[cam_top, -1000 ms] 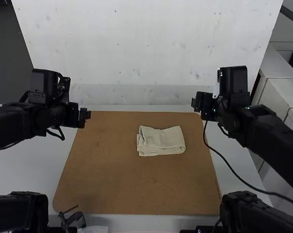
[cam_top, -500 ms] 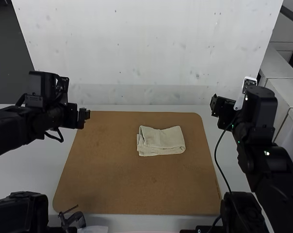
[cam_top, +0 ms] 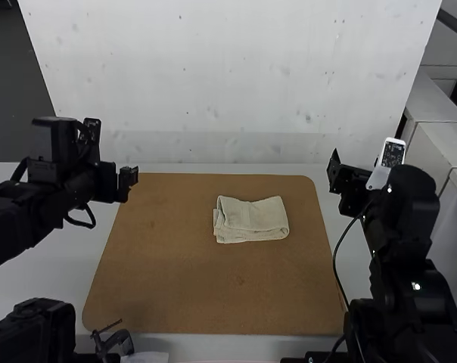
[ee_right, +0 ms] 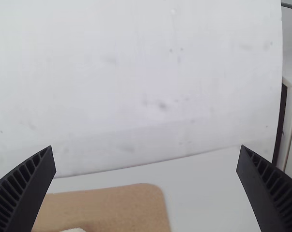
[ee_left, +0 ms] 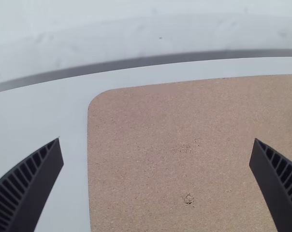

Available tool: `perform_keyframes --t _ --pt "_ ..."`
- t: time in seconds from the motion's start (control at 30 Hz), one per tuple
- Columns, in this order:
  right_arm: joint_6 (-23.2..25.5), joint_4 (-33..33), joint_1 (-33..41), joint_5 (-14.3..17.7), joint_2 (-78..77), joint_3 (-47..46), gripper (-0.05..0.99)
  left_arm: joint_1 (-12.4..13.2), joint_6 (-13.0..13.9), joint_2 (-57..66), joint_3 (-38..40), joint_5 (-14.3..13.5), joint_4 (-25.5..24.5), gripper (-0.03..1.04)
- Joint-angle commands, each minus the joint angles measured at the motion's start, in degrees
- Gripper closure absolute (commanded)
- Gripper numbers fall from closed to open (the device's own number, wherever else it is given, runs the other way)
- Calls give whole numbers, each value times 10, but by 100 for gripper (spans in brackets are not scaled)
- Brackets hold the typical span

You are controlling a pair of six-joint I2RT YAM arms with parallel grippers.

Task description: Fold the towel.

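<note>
The cream towel (cam_top: 251, 218) lies folded into a small rectangle with layered edges, right of the mat's middle; in the right wrist view a pale bit of the towel (ee_right: 74, 230) shows. My left gripper (cam_top: 129, 180) is over the mat's far left corner, well away from the cloth; in its wrist view the left gripper (ee_left: 157, 140) is open with nothing between its fingers. Beyond the mat's far right corner is my right gripper (cam_top: 337, 171), apart from the towel. Seen from its wrist, the right gripper (ee_right: 146, 146) stands wide open and holds nothing.
Under the towel is a brown mat (cam_top: 175, 302) on a white table (cam_top: 47, 265). A pale upright panel (cam_top: 228, 76) rises behind the table. A black cable (cam_top: 340, 283) hangs from the right arm beside the mat's right edge.
The right arm has swung outward to the right and drawn back from the mat, its wrist turning. My left arm has shifted slightly left. The towel has stayed put.
</note>
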Motion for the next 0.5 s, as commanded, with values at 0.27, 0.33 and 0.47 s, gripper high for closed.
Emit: perform_keyframes --t 0.27,0.33,0.47 --pt "-4 -1 6 -13 -28 1 -3 -3 -1 -195 -77 4 5 2" --pt "-4 -2 5 -12 -29 1 -3 -2 -1 -227 -91 -12 4 3" --pt "-3 2 4 -9 -29 2 -3 0 -2 -280 -96 -23 -11 3"
